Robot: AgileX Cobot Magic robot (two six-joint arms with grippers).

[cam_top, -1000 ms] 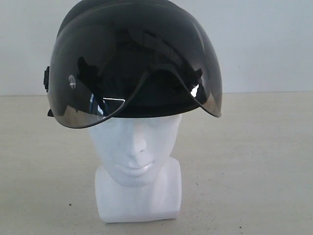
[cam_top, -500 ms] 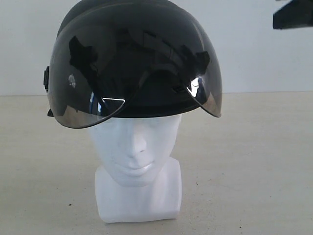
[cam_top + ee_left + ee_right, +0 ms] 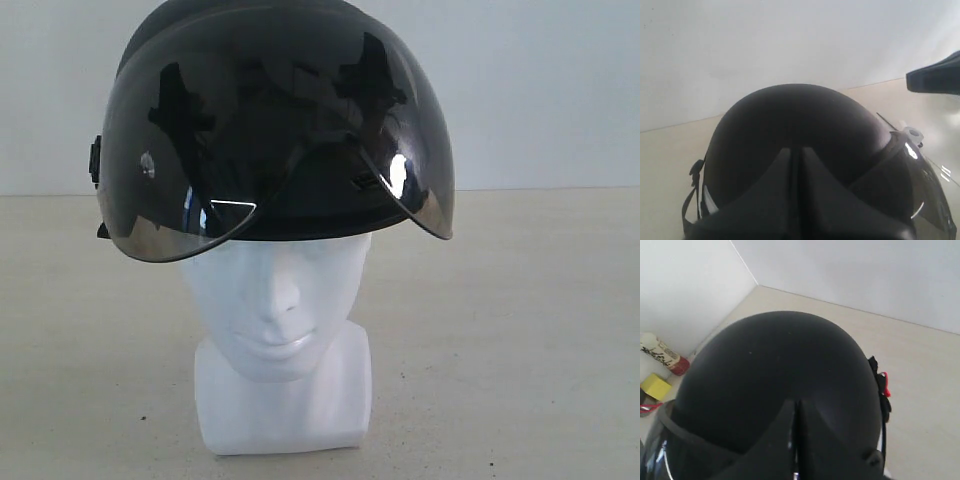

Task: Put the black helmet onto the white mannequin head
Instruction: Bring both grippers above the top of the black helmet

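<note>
While the black helmet [image 3: 275, 120] is sitting squarely on the white mannequin head [image 3: 280, 300], its smoky visor [image 3: 200, 200] is overhanging the brow, leaving nose and lips showing. The head is standing on the desk [image 3: 520, 330], well off the wall-side edge. Left jaws and right jaws are each hanging pressed together over the matte crown, gripping nothing.

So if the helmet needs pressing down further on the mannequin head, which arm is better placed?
Left, marginally. Both shut grippers hover over the crown of the black helmet, holding nothing; the left gripper lines up with the dome's middle, the right gripper sits off-centre.
</note>
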